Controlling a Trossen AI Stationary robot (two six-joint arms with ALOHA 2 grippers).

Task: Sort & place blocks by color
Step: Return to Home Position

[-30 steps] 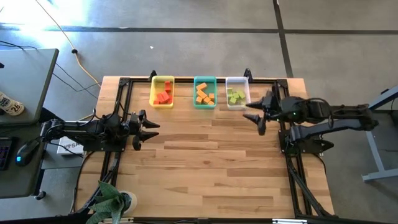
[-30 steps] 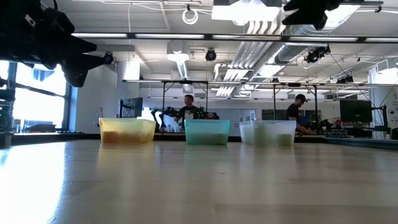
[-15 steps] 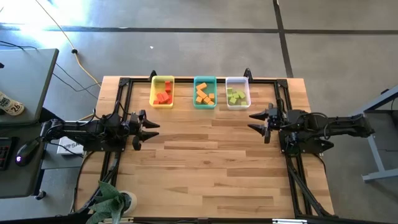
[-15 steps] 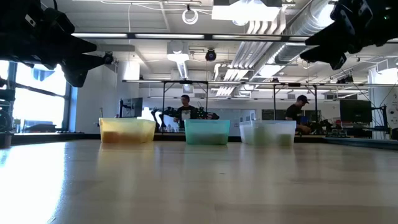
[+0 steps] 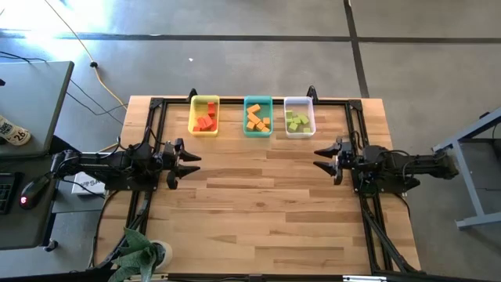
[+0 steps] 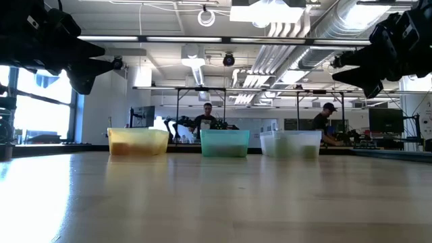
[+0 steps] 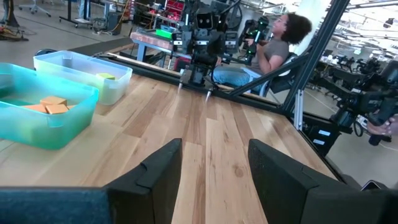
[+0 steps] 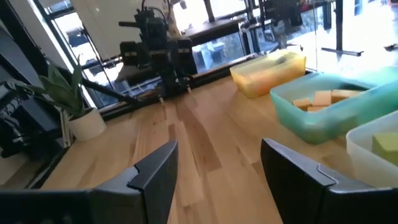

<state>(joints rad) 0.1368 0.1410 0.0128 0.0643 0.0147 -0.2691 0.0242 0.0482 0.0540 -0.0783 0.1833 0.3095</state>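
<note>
The blocks all lie in three bins lined along the far edge of the desk (image 5: 258, 211). The red blocks (image 5: 207, 121) are in the yellow bin (image 5: 193, 117) on the left. The orange blocks (image 5: 257, 121) are in the teal bin (image 5: 258, 99) in the middle, and the light green blocks (image 5: 296, 121) are in the clear bin (image 5: 300, 101) on the right. The left pincer (image 5: 190, 166) hangs over the desk's left side and the right pincer (image 5: 317, 157) over its right side. Both are partly open and empty, facing each other.

The wooden table (image 5: 258, 204) has three bins in a row by one edge: a yellow bin (image 5: 205, 133), a teal bin (image 5: 258, 134) and a clear bin (image 5: 300, 134).
</note>
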